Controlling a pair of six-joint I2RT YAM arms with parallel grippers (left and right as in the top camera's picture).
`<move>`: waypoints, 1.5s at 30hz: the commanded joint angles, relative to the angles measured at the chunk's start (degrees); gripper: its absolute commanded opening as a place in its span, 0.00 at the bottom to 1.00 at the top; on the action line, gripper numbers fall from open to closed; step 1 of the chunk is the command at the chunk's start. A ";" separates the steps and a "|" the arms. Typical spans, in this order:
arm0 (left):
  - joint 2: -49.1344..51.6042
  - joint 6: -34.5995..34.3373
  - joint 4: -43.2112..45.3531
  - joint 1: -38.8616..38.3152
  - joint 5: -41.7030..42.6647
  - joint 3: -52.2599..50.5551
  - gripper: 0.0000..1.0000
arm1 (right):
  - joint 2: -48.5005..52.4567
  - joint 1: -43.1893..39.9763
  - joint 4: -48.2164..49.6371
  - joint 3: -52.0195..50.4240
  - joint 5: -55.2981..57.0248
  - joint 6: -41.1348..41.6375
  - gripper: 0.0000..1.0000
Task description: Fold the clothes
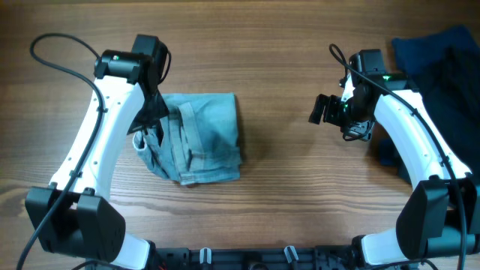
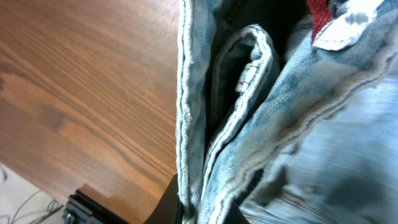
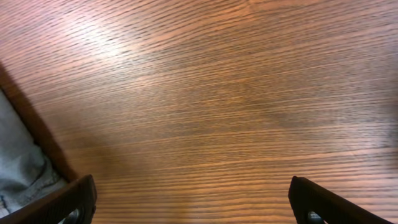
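The light blue denim shorts [image 1: 201, 139] lie folded in a bundle on the table, left of centre. My left gripper [image 1: 152, 118] is at the bundle's left edge, shut on its stitched denim layers [image 2: 211, 143]; a white label and a red tab show at the top of the left wrist view. My right gripper [image 1: 324, 110] is open and empty above bare wood to the right of the shorts [image 3: 193, 205]. A corner of the denim shows at the lower left of the right wrist view [image 3: 22, 168].
A dark navy fabric pile [image 1: 439, 67] lies at the table's far right, under my right arm. The wooden table [image 1: 277, 187] stretches between the two arms.
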 commanded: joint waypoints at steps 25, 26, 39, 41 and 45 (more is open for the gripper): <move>-0.39 -4.52 11.06 -23.93 12.24 2.62 0.30 | -0.61 0.04 -0.02 1.03 -4.61 -2.45 1.00; -0.09 -4.50 11.93 -24.39 13.49 2.62 0.29 | -0.61 0.04 -0.02 1.03 -4.66 -2.40 1.00; 1.29 -3.80 18.69 -26.12 18.62 4.13 0.16 | -0.63 0.04 0.24 1.03 -10.88 -5.49 0.99; -0.85 -2.43 17.05 -24.35 18.58 5.68 0.31 | -0.63 0.04 0.70 1.05 -17.22 -10.08 0.99; -7.34 -2.12 12.50 -18.45 13.27 7.41 0.86 | -0.63 0.39 1.73 1.05 -27.54 -18.82 0.99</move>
